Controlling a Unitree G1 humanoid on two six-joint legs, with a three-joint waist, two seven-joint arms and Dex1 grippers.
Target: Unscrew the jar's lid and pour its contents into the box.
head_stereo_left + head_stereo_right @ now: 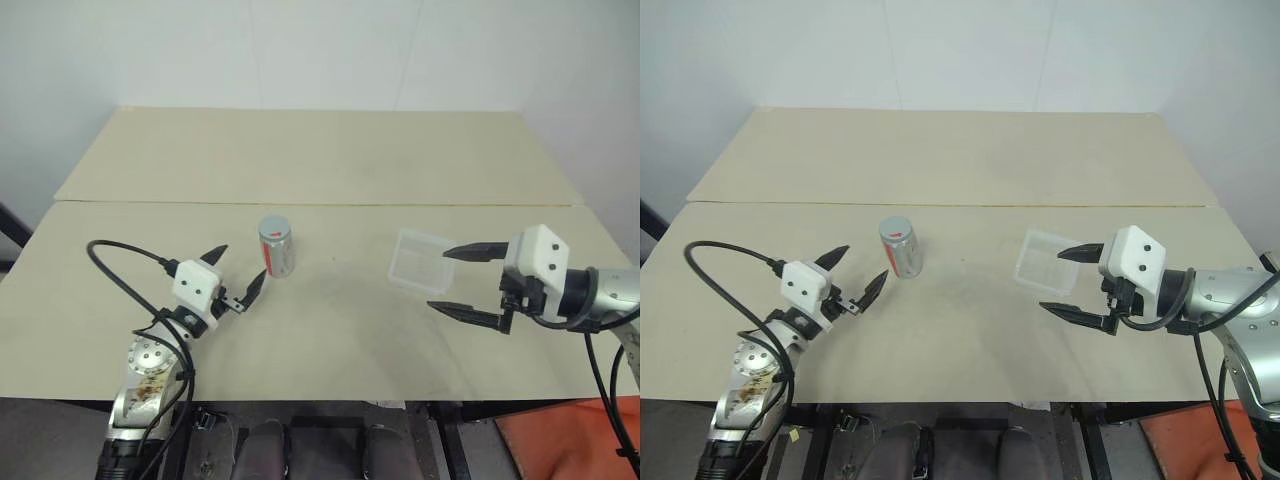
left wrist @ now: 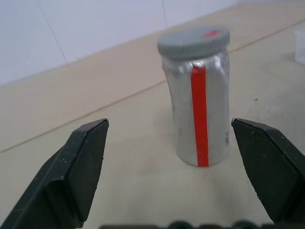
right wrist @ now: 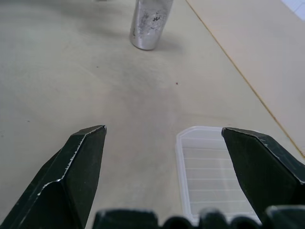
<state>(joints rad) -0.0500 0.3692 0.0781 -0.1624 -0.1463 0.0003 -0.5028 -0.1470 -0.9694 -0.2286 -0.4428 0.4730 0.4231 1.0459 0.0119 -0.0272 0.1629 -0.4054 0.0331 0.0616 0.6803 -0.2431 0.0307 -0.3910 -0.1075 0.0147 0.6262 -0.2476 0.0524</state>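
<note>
Two tools spread wide, gripping nothing: left tool (image 1: 236, 273) just beside upright silver jar (image 1: 275, 246) with red stripe and grey screw lid (image 2: 194, 41); right tool (image 1: 458, 281) near clear shallow plastic box (image 1: 420, 259) on pale desk (image 1: 330, 160).

The left gripper (image 1: 240, 273) reaches forward and toward the right, roughly level, its black fingers spread wide and empty. The right gripper (image 1: 458, 280) angles inward to the left, tipped slightly down, fingers likewise wide apart, holding nothing.

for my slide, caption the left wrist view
Open left gripper facing upright silver jar with red stripe and grey screw lid.
</note>
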